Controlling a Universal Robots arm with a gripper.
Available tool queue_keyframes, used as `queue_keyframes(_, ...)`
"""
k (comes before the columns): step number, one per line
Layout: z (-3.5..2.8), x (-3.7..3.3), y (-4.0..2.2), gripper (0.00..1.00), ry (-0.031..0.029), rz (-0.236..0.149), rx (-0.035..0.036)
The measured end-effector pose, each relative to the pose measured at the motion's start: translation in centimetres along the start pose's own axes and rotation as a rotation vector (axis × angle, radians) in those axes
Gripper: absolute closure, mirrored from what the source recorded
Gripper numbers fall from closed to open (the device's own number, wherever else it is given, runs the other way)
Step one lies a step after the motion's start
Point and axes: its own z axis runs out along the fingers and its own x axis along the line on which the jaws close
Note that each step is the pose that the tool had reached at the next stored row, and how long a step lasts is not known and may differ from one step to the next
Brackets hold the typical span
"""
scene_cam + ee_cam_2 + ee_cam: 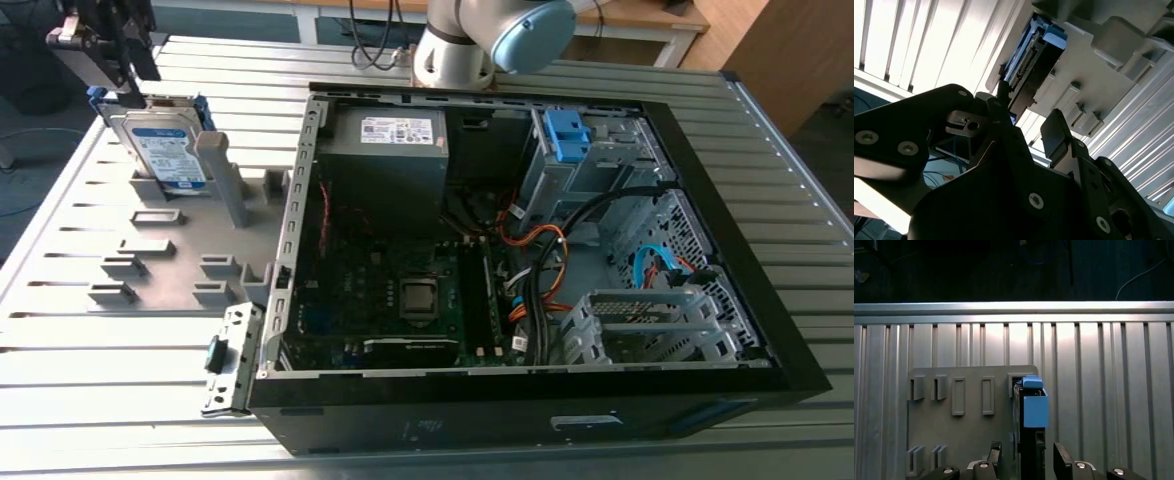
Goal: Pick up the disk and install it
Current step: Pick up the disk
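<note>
At the exterior view's left, the end effector (124, 88) hangs just above the disk (163, 150). The disk stands on edge in a slot of the grey holder (174, 270), which rests on the ribbed table (107, 400). The step in hand is the pickup, and it is not yet made. The fingers are part open and hold nothing.

To do this well, I judge that the end effector should be centred over the disk's thickness, so both pads meet the flat faces together. It should also sit low enough to grip the metal body rather than only the blue bracket (plastic may flex). The lift should run straight along the slot, so the drive does not jam against the holder's posts.

In the first wrist view, one fingertip (995, 450) sits to each side of the thin edge of the disk (1031, 410). In the second wrist view the disk (1026, 55) lies beyond the fingertips, in line with the gap and apart from both.

Further to the exterior view's right, the open computer case (534, 420) lies on the table, well apart from the disk. Its power supply (387, 150) sits toward the back, and a blue latch (567, 135) marks the drive cage beyond it.
</note>
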Motion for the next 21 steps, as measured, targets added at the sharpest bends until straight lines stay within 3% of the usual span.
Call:
queue_keyframes(6,0.8,-0.25,0.38,0.47,0.0002,-0.005,-0.0001)
queue_keyframes(14,2.31,-0.42,1.38,0.47,0.0003,-0.005,-0.0001)
queue_keyframes(21,3.6,-0.51,1.54,0.47,0.0002,-0.006,0.0)
